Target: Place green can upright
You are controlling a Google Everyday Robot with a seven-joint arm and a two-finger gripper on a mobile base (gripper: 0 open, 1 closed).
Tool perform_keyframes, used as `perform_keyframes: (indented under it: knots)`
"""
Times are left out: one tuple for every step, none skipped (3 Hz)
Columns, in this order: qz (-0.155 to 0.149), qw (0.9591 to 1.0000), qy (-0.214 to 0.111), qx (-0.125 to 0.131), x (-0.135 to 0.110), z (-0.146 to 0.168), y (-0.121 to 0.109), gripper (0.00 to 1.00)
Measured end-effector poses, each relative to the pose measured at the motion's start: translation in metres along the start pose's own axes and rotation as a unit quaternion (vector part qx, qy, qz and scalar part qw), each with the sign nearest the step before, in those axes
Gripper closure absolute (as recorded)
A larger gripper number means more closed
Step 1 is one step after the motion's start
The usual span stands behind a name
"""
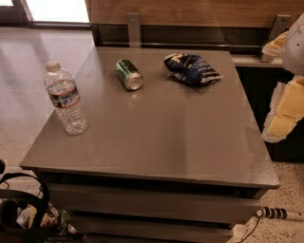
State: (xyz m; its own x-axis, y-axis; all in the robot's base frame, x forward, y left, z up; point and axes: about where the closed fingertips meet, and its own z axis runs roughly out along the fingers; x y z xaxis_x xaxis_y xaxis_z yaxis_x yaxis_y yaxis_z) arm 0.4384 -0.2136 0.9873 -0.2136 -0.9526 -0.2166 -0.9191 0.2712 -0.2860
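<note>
Pre-reach | saw can (128, 74) lying flat, far left of claw (284, 114) | claw's grip: open, empty | needed reach, then grasp

Grey table (156, 137), speckled terrazzo floor (19, 114), wood wall panel (190, 12), bright window (57, 9)

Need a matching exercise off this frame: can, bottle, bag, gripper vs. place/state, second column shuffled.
Things:
1. green can
2. water bottle
3. snack bag
4. gripper

Place or state:
A. standing upright near the picture-left edge of the table
B. off the table's picture-right side, at the edge of the view, apart from everything on the table
C. lying on its side, back middle of the table
D. lying flat, back picture-right of the table

Pairs: 1-C, 2-A, 3-D, 4-B
</note>
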Motion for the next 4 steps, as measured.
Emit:
perform_keyframes:
  knots:
    - [0.002, 1.0, -0.001, 0.001, 0.0, -0.002, -0.003, 0.0]
    - [0.032, 0.9995, 0.0, -0.004, -0.003, -0.001, -0.033, 0.0]
    - [0.082, 0.9965, -0.02, 0.001, -0.025, -0.003, -0.077, 0.0]
    - [0.138, 0.9889, -0.053, 0.015, -0.067, 0.013, -0.112, 0.0]
